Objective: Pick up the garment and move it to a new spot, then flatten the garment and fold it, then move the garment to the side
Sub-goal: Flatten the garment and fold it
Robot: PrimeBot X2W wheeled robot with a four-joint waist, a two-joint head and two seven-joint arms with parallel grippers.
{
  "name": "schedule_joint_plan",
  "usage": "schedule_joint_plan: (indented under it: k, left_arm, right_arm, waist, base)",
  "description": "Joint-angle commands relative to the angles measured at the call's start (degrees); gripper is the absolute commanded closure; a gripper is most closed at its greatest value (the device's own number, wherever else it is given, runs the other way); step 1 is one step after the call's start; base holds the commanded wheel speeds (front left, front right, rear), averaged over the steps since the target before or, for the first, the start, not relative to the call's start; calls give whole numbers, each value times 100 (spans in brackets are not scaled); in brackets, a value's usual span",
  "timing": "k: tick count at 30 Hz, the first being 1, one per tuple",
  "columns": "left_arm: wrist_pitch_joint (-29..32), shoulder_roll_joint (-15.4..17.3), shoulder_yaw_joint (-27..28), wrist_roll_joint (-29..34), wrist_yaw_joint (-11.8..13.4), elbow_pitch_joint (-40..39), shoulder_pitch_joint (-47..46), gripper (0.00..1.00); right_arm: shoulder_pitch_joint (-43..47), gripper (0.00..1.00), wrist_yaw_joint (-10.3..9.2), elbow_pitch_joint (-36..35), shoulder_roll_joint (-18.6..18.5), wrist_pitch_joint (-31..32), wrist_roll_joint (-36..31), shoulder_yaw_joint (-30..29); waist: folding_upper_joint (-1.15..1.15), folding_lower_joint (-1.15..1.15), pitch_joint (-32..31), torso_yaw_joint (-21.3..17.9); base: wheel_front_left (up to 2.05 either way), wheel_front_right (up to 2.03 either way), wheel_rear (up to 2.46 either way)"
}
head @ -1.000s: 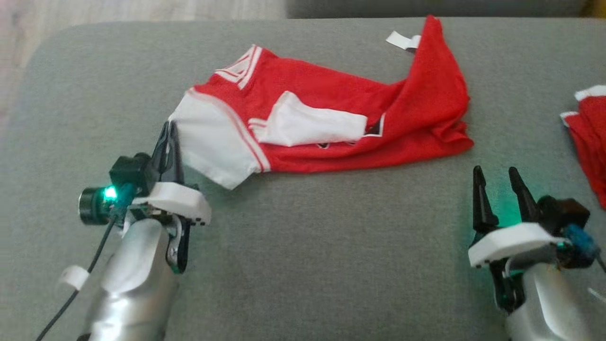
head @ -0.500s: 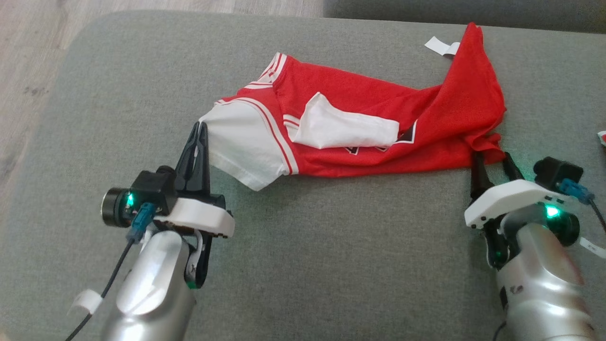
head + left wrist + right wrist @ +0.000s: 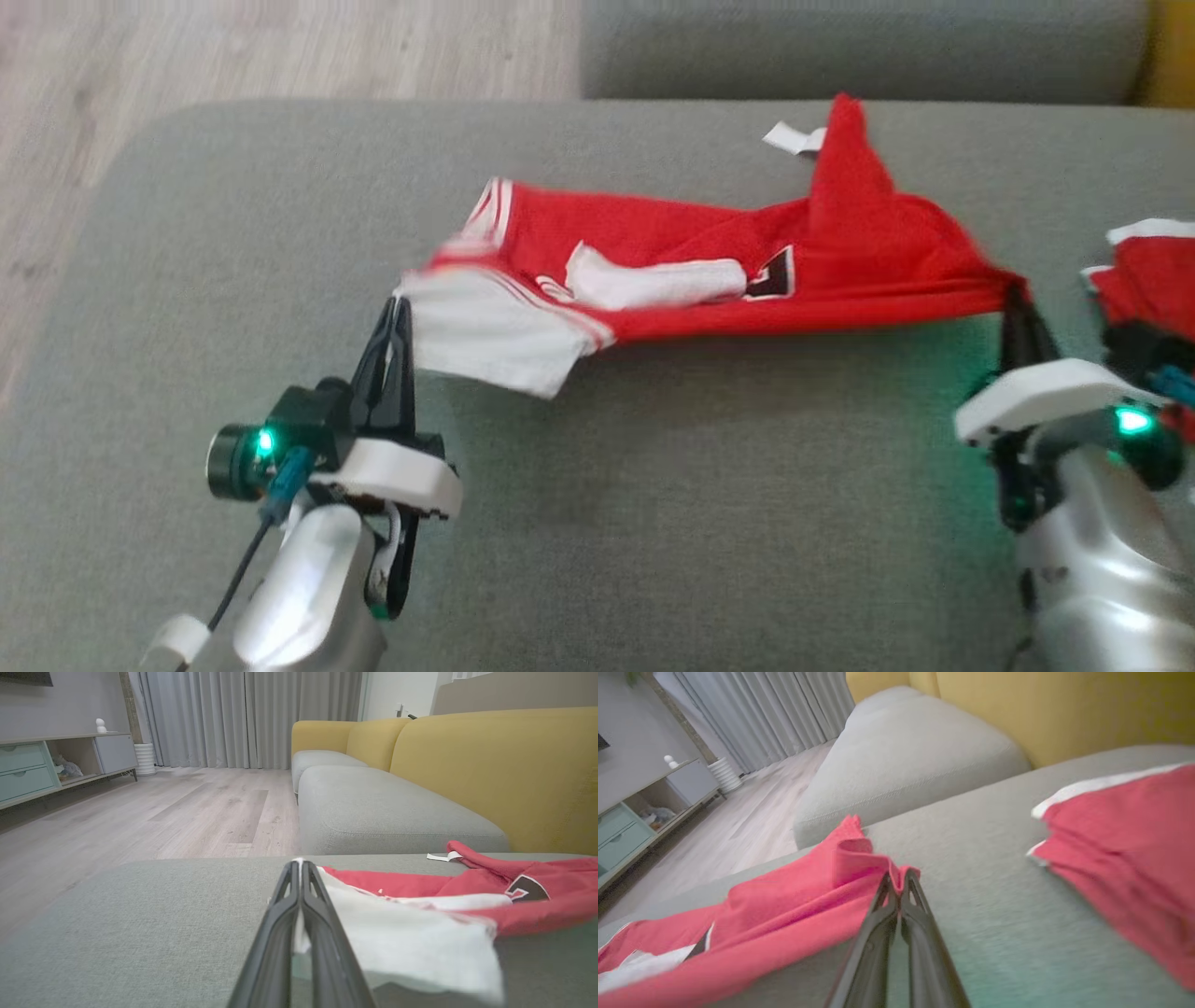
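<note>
Spanning the grey cushion (image 3: 653, 523), the red-and-white garment (image 3: 709, 271) hangs stretched between both arms. Pickup is judged under way; relocation, flattening, folding and the move aside are left to do. With both forearms low and reaching forward, the left gripper (image 3: 400, 313) has its jaws pinching the garment's white end, and the right gripper (image 3: 1016, 301) has its jaws pinching the red end.

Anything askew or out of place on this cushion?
The red-and-white garment is rumpled, a white flap flopped across its front and a label poking out at its far edge. A second red garment lies to its right.
</note>
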Motion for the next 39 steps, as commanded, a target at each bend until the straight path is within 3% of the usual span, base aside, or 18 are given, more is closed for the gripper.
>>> schedule_joint_plan:
  k: [1, 8, 12, 13, 14, 15, 16, 17, 22, 27, 34, 39]
  left_arm:
    - [-51, 152, 155, -53, 40, -124, -21, 100]
    - [-61, 104, 105, -107, 68, -40, 290, 100]
    - [12, 79, -27, -130, 14, 37, 531, 100]
    - [100, 73, -89, -137, -30, 77, 590, 100]
    - [192, 73, -157, -131, -75, 116, 636, 71]
    - [258, 71, -204, -124, -91, 139, 664, 51]
    - [298, 70, -223, -122, -80, 153, 679, 7]
    - [329, 72, -234, -115, -58, 166, 683, 0]
    - [116, 88, -91, -77, 185, -57, 513, 0]
    - [-56, 127, -65, 95, 194, -453, 432, 0]
    - [-78, 106, -123, 344, -12, -920, 340, 0]
    - [104, 89, -437, 450, -387, -500, -70, 0]
  right_arm:
    - [140, 100, -4, -349, -186, -42, -161, 30]
    - [953, 100, -4, -1114, -187, 427, -788, -509]
    - [1566, 96, -4, -1822, 48, 891, -1130, -775]
    - [1694, 6, -4, -1989, 83, 963, -1218, -823]
    - [1800, 0, -4, -2152, 107, 1009, -1322, -837]
    - [1878, 0, -4, -2315, 124, 1013, -1394, -800]
    - [1933, 0, -4, -2467, 135, 986, -1407, -748]
    - [1974, 0, -4, -2608, 141, 916, -1363, -638]
    - [2196, 0, -4, -3397, 147, 87, -1065, 172]
    - [2513, 0, -4, -3877, 148, -205, -976, 562]
    - [2626, 0, -4, -4254, 148, -250, -827, 784]
    - [2504, 0, -4, -4412, 148, -252, -778, 914]
  waist:
    - [0, 0, -266, -194]
    - [0, 0, -605, -311]
    - [0, 0, -677, -357]
    - [0, 0, -671, -367]
    - [0, 0, -655, -376]
    - [0, 0, -630, -381]
    - [0, 0, -604, -387]
    - [0, 0, -581, -389]
    - [0, 0, -444, -388]
    - [0, 0, -355, -426]
    - [0, 0, -75, -605]
    - [0, 0, 188, -848]
  base:
    - [0, 0, 0]
    - [0, 0, 0]
    - [0, 0, 0]
    - [0, 0, 0]
    - [0, 0, 0]
    - [0, 0, 0]
    - [0, 0, 0]
    - [0, 0, 0]
    - [0, 0, 0]
    - [0, 0, 0]
    - [0, 0, 0]
    - [0, 0, 0]
